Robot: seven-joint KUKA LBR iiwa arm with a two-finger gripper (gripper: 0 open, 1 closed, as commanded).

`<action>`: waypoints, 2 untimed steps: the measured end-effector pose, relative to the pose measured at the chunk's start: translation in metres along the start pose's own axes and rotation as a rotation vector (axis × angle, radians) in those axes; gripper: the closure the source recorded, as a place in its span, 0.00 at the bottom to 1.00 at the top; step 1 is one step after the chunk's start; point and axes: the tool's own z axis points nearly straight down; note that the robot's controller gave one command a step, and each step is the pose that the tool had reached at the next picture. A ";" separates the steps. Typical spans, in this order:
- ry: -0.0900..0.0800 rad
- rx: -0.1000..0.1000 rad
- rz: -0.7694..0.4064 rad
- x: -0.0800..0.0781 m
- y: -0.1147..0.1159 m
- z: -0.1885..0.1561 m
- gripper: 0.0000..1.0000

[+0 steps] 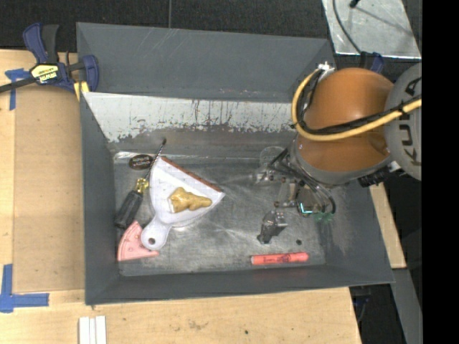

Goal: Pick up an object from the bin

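Observation:
My gripper (292,219) hangs under the arm's orange cover in the right half of the bin, low over the floor. It looks open, and I see nothing between its fingers. One fingertip (271,229) sits just above a red marker (280,259) that lies flat along the bin's front wall. To the left, apart from the gripper, a white scoop (172,210) holds a yellow lump (188,200).
A pink flat triangular piece (132,244) lies at the front left by the scoop's handle. A black-handled tool (129,205) and a clear bag with a dark label (140,161) lie at the left. Bare floor separates the scoop and the gripper.

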 end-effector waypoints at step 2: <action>-0.016 0.000 -0.032 0.004 0.004 0.035 0.00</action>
